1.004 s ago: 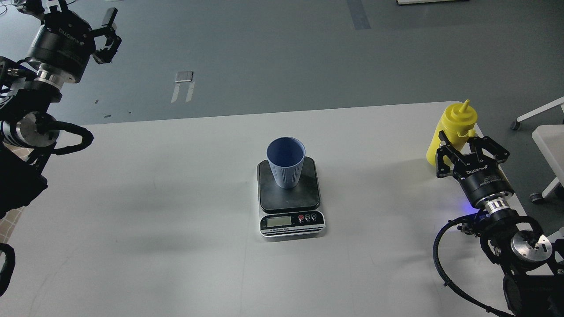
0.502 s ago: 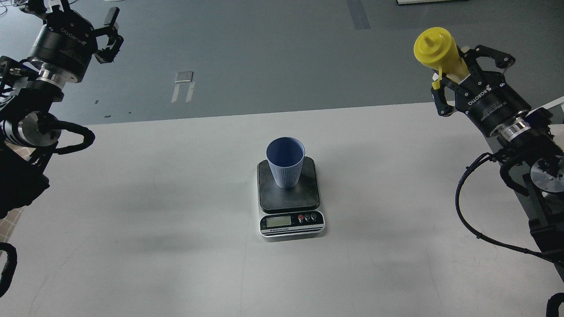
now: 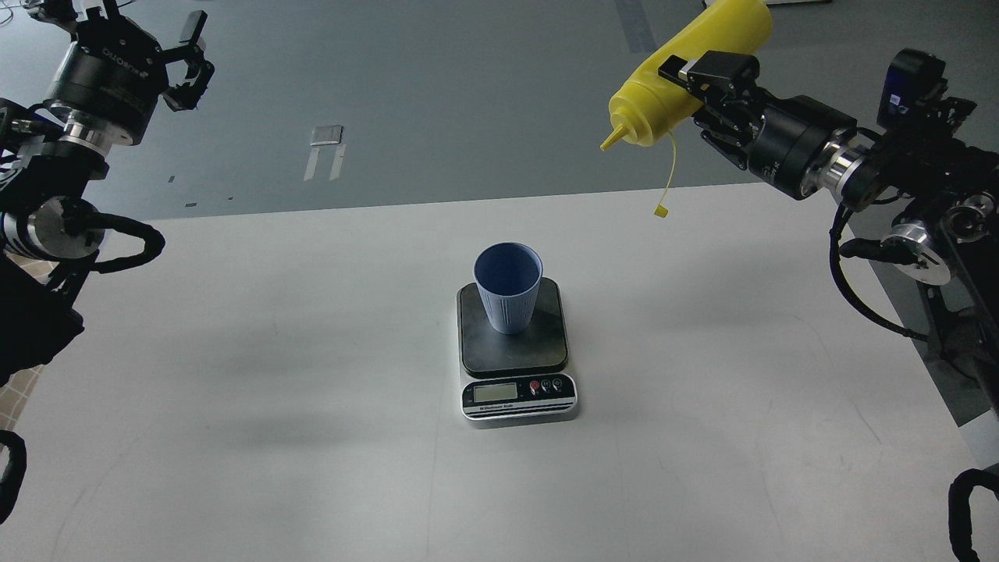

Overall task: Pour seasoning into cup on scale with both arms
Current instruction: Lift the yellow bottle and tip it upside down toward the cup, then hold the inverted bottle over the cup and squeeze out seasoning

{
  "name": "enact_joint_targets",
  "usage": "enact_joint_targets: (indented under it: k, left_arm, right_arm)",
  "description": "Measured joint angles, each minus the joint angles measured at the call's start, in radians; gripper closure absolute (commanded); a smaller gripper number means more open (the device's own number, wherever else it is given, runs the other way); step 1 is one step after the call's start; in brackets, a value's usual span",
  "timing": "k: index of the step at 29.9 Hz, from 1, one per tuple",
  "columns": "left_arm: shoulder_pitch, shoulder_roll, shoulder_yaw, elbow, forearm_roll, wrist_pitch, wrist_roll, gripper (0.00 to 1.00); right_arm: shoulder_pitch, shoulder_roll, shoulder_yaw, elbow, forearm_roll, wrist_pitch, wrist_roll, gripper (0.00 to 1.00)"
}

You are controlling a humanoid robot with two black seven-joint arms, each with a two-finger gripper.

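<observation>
The light blue cup [image 3: 507,286] stands upright on the black platform of the scale [image 3: 546,343] at the table's middle. My right gripper [image 3: 706,82] is shut on the yellow seasoning bottle [image 3: 679,78], held high at the upper right and tilted with its nozzle pointing down-left. The nozzle is up and to the right of the cup. The small tethered cap [image 3: 661,211] hangs loose below the bottle. My left gripper [image 3: 183,55] is open and empty, raised at the upper left beyond the table's far edge.
The white table [image 3: 312,390] fills the lower view; its far edge runs across the middle. Grey floor lies beyond it. Black cable loops of both arms hang at the left and right edges.
My right gripper has lifted the bottle off the table's right side, carried it up and leftward, and tipped it nozzle-down. The cap now dangles. My left arm has hardly moved.
</observation>
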Motion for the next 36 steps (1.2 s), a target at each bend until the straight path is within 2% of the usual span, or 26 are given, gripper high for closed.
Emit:
enact_joint_targets:
  k: [13, 28, 36]
  left_arm:
    - [0.001, 0.003, 0.002, 0.000, 0.000, 0.000, 0.000, 0.02]
    - [0.001, 0.002, 0.002, 0.000, 0.000, 0.000, 0.000, 0.02]
    - [0.001, 0.004, 0.001, 0.000, 0.000, 0.000, -0.001, 0.02]
  right_arm:
    - [0.023, 0.044, -0.173, 0.071, -0.350, 0.001, 0.000, 0.64]
    - [0.021, 0.171, -0.238, 0.071, -0.617, -0.005, 0.003, 0.63]
    - [0.021, 0.198, -0.276, 0.070, -0.699, -0.013, 0.006, 0.63]
